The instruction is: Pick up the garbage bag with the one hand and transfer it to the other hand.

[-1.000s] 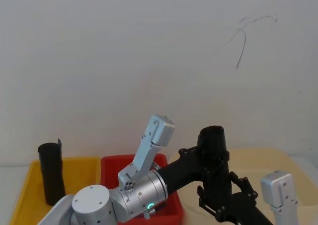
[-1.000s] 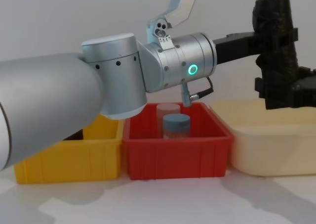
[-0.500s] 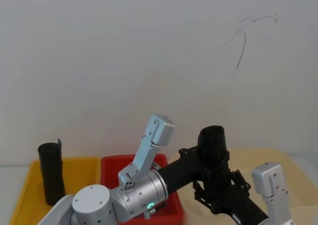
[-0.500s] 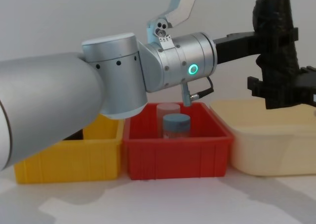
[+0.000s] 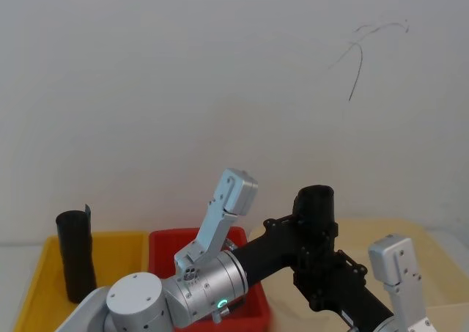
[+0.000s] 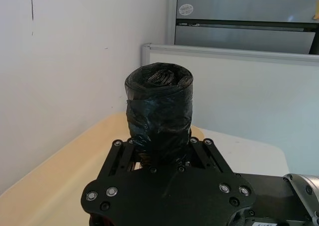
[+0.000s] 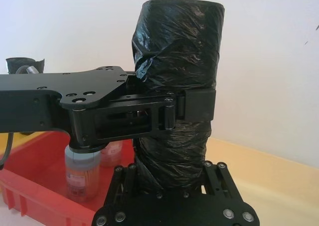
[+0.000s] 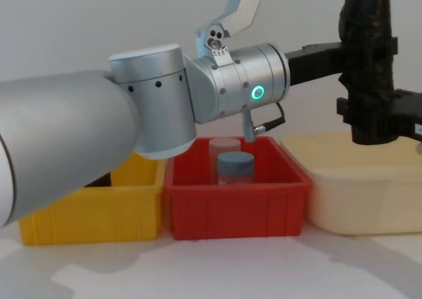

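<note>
Above and to the right of the red bin [image 5: 165,242], the head view gives me the garbage bag [image 5: 314,206] held upright in the air. The left gripper [image 5: 311,233] reaches across over that bin with its jaws clenched on the roll about midway up, and the right gripper [image 5: 322,282] is set against its lower part. A second roll [image 5: 75,255] stands in the yellow bin [image 5: 37,281] on the red bin's left side. From the left wrist I look along the black jaws at the bag's crinkled top, standing above them. Below it is the cream tub [image 6: 60,181] that sits just right of the red bin, and a round sticker [image 6: 185,9] on the grey cabinet behind is too small for me to read. From the right wrist, the bag's lower end sits directly in front of the right gripper, beneath the left jaws' band around the roll; whether the right gripper has clamped on I cannot tell. In the chest view the bag hangs well above the red bin's rim, over the tub beside it, and a blue-lidded jar [image 8: 235,167] stands inside the red bin. I judge this to be the handover itself: the pickup is done, the transfer is not. Next I would confirm a firm right-hand grip low on the roll, then release the left jaws and draw that arm back without snagging the plastic. I can read no brand or writing on the bag, bins or arms.
</note>
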